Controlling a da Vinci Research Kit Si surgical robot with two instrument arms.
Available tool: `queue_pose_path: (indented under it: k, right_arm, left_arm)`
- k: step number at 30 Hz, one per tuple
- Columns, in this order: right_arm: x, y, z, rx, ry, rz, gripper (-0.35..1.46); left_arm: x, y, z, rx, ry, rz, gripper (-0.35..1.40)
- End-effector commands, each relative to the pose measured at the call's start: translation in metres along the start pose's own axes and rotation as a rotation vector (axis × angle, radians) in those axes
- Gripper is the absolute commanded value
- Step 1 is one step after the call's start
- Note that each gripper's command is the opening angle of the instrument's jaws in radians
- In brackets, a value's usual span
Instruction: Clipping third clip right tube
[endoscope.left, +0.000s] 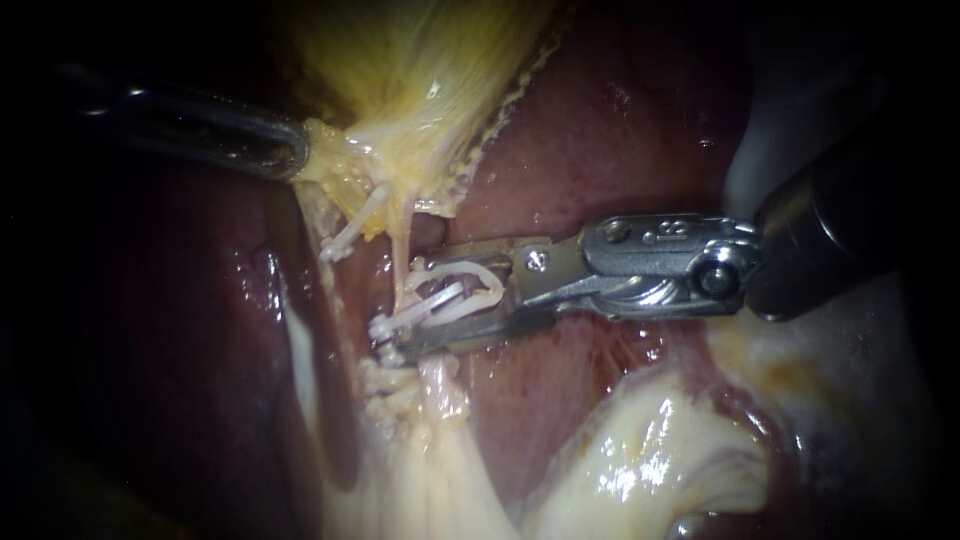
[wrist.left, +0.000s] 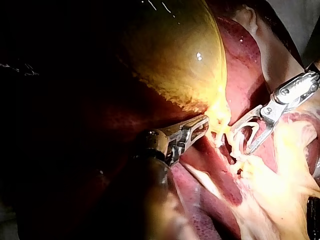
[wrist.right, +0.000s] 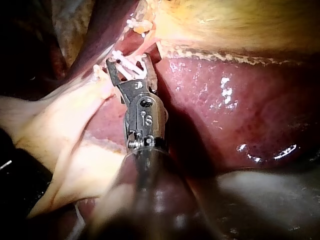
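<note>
The right instrument (endoscope.left: 406, 306) comes in from the right. Its jaws stand apart, one above and one below the right tube (endoscope.left: 403, 250). Both jaws touch a loaded clip (endoscope.left: 470, 277), white and curved, which they hold between them, and the right tube passes between the jaws at this place. Just beside the lower jaw a seated clip (endoscope.left: 388, 325), also white, sits on the same tube. Further to the left, the thinner left tube (endoscope.left: 368, 205) carries a small clip (endoscope.left: 340, 245) of its own. Only the right tube still runs unbroken up to the yellow neck of the gallbladder (endoscope.left: 420, 70). There the left instrument (endoscope.left: 300, 152) has its jaws closed on the gallbladder tissue, and the left wrist view shows this grip too. The dark red liver (endoscope.left: 610, 140) lies behind all this. Pale fatty tissue (endoscope.left: 650, 460) lies below the right instrument.
</note>
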Motion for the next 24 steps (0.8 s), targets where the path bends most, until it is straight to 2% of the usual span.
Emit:
queue_pose_path:
  k: [1, 9, 14, 18, 24]
  right_arm:
    - [0.0001, -0.0001, -0.0002, 0.001, 0.000, 0.000, 0.46]
    - [0.0018, -0.0013, -0.0027, 0.014, 0.002, 0.010, 0.44]
    - [0.0018, -0.0014, -0.0045, 0.023, 0.003, 0.029, 0.42]
    - [0.0012, -0.0007, -0.0050, 0.021, 0.004, 0.058, 0.40]
    - [0.0006, 0.0012, -0.0047, 0.019, 0.006, 0.088, 0.40]
  left_arm:
    - [0.0000, 0.0000, 0.0000, 0.003, 0.001, 0.000, -0.35]
    - [0.0001, 0.0002, -0.0001, 0.005, 0.002, 0.001, -0.35]
    - [0.0002, 0.0002, -0.0003, 0.006, 0.002, 0.002, -0.35]
    - [0.0002, 0.0002, -0.0004, 0.006, 0.002, 0.002, -0.35]
    - [0.0002, 0.0002, -0.0004, 0.006, 0.002, 0.002, -0.35]
